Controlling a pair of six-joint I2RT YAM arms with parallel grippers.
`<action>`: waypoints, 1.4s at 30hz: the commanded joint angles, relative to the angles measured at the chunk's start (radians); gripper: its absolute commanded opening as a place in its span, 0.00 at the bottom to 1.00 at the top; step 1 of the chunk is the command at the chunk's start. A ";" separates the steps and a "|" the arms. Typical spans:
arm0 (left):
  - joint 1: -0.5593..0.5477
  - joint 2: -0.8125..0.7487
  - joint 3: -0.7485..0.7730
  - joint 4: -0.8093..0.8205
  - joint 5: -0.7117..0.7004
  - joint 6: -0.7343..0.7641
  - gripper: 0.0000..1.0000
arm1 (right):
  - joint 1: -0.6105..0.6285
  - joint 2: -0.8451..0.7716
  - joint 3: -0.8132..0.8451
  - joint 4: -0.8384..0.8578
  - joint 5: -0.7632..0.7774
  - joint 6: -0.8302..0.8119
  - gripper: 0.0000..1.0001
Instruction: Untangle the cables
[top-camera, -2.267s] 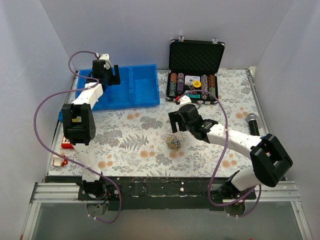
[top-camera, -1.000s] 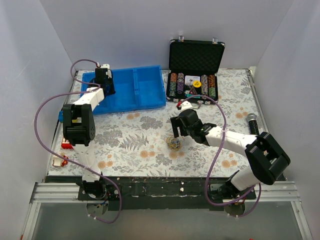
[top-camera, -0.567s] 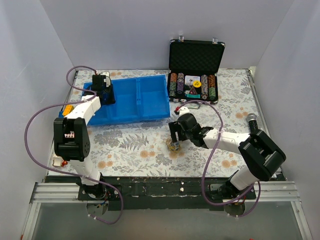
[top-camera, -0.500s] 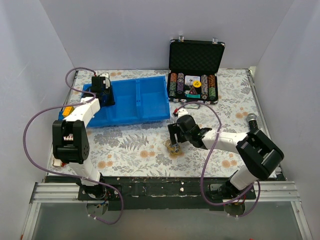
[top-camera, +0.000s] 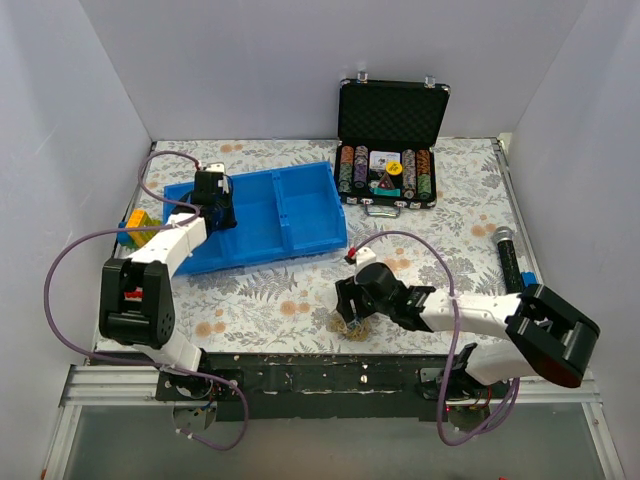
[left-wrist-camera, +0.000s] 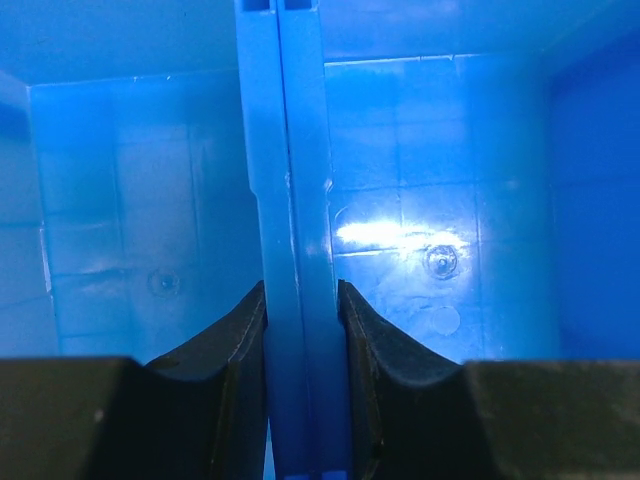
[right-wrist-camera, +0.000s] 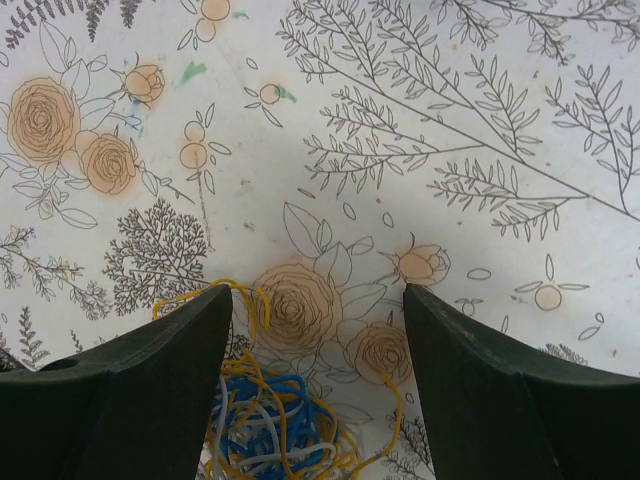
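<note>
Across the flowered table (top-camera: 250, 295), the largest thing is the blue bin (top-camera: 305, 210) on the left, with an open case of chips (top-camera: 390, 115) at the far edge to its right. Down inside the bin, the left gripper (left-wrist-camera: 300, 300) is clamped on the divider (left-wrist-camera: 295, 150), one finger on each side. At the near edge the right gripper (right-wrist-camera: 318, 300) hangs low with its fingers spread, gripping nothing. The cables (right-wrist-camera: 272, 425), a small knot of yellow, blue and white wire, lie on the table between those fingers. To do this step well, I would lower until the tips bracket the loose yellow loop (right-wrist-camera: 265, 312) alone, not the whole ball — pinching the mass would likely tighten it.
</note>
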 joint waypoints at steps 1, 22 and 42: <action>-0.098 -0.114 -0.026 0.082 0.139 -0.005 0.00 | 0.015 -0.089 -0.009 -0.096 0.039 0.050 0.78; -0.181 -0.306 -0.220 0.056 0.116 0.047 0.00 | -0.106 -0.081 0.362 -0.181 0.276 -0.200 0.85; -0.267 -0.159 -0.172 0.060 -0.055 -0.118 0.00 | -0.171 -0.061 0.393 -0.392 0.394 -0.147 0.82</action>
